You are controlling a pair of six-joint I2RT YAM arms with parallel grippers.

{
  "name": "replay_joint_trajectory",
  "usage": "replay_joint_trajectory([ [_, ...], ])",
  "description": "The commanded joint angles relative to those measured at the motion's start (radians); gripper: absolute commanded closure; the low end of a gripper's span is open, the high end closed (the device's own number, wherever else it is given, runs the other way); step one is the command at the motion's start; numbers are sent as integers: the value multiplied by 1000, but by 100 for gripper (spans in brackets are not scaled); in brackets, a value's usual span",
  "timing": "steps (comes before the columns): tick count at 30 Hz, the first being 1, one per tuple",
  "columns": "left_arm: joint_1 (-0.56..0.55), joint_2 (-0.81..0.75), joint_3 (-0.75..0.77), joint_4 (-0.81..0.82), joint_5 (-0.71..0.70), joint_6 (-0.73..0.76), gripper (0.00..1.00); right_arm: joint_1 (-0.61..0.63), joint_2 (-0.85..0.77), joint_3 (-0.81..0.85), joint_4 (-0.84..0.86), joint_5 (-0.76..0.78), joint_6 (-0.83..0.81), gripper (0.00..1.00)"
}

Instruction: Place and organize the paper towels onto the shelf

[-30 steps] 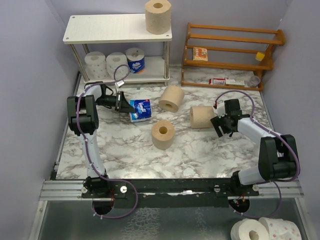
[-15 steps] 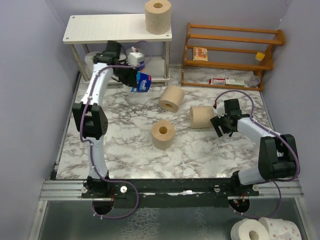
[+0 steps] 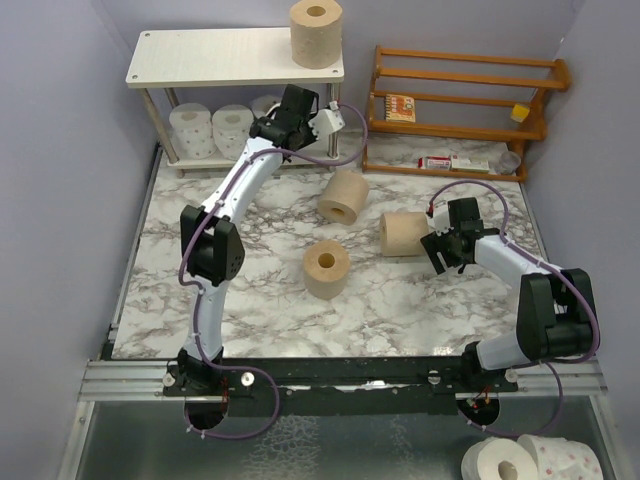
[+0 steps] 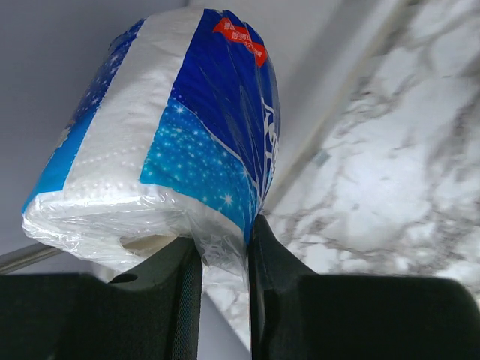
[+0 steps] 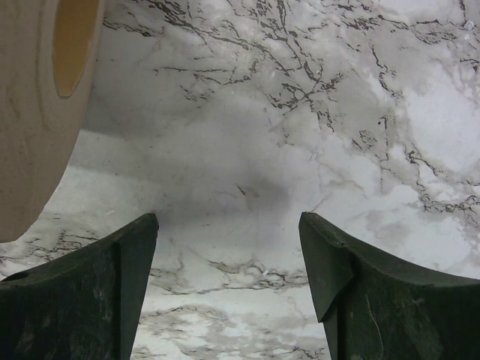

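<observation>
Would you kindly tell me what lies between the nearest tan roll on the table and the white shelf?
Another tan roll rests on the marble between the nearest tan roll and the shelf; the top view shows it.

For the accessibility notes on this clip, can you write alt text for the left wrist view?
A paper towel roll in a blue star-printed wrapper fills the frame, its loose plastic pinched between the two black fingers of the left gripper. The marble tabletop shows at right.
</observation>
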Motion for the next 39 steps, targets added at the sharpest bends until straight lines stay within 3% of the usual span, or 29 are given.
replay_joint_trajectory([
  [1, -19, 26, -61, 297, -307, 194, 100, 6, -17, -5, -12, -2, -9, 23],
  [8, -34, 32, -137, 395, -264, 298, 100, 6, -22, -6, -11, -1, -9, 23],
  [19, -40, 76, -96, 293, -130, 290, 100, 6, -31, -5, -8, 9, -9, 23],
  [32, -44, 151, -61, 253, -204, 293, 99, 6, -48, -5, -8, 0, -9, 23],
  [35, -48, 159, -40, 254, -217, 296, 70, 6, -49, -5, -7, 1, -9, 23],
  [37, -51, 166, -24, 255, -222, 300, 60, 5, -49, -5, -8, 1, -10, 23],
  [39, -51, 172, -5, 254, -225, 301, 44, 5, -53, -6, -8, -3, -10, 23],
])
